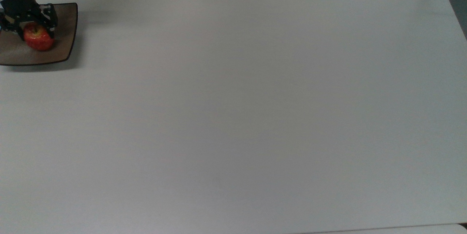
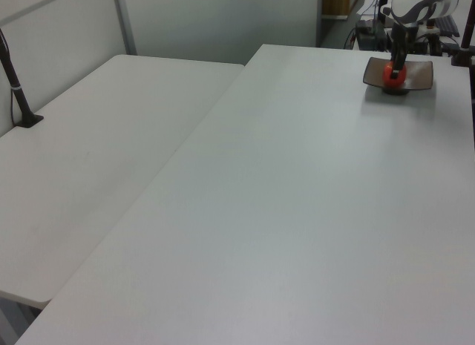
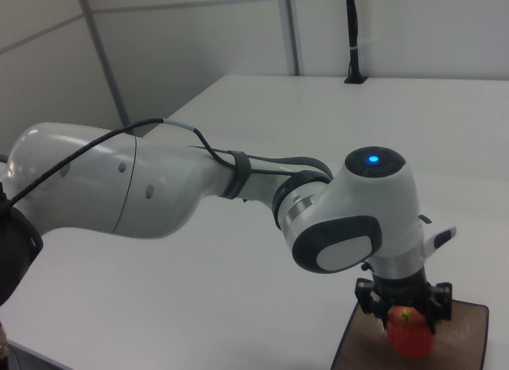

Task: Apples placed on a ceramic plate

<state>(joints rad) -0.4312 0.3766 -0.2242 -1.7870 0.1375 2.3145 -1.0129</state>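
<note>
You are setting the apple [image 1: 38,38] down on the ceramic plate [image 1: 62,50], at about ten o'clock on the worktop [image 1: 248,110] in the top view. The jaws are gripping the apple's sides. Open them gently, then lift straight up. The worktop's edge is close behind the plate, with open room toward four o'clock.

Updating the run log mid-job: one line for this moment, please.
tool: shut on small red apple | apple: low over square brown ceramic plate | release: not yet
</note>
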